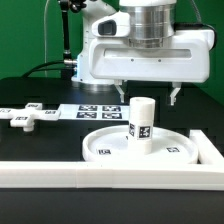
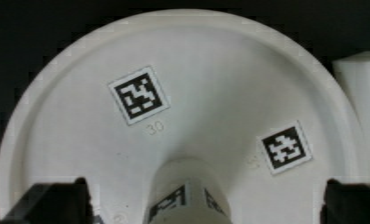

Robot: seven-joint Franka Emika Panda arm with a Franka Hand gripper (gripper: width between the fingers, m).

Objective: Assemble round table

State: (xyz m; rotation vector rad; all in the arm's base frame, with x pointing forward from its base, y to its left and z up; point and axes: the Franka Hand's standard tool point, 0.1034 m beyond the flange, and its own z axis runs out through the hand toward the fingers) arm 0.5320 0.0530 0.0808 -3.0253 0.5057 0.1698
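Two fingers (image 1: 125,95) are seen hanging spread wide above the worktop (image 1: 55,135), with nothing held between them. Directly beneath the gap, the short post (image 1: 143,125) is stood upright at the middle of the round disc (image 1: 105,150). Its long axis is vertical, in line with the arm's downward reach. Its top is set about level with the fingertips and apart from both, a little nearer the finger on the exterior view's left. In the wrist view the disc (image 2: 182,90) is shown filling the picture, with the post (image 2: 185,200) caught at the edge between dark finger shapes. Whether the post is fully seated in the disc cannot be told. The cross-shaped piece (image 1: 22,118) is laid flat well apart, toward the exterior view's left, beside the marker board (image 1: 95,110). A straight descent is judged to be all that a grasp of the post calls for, while the cross-shaped piece would call for a sideways move first.
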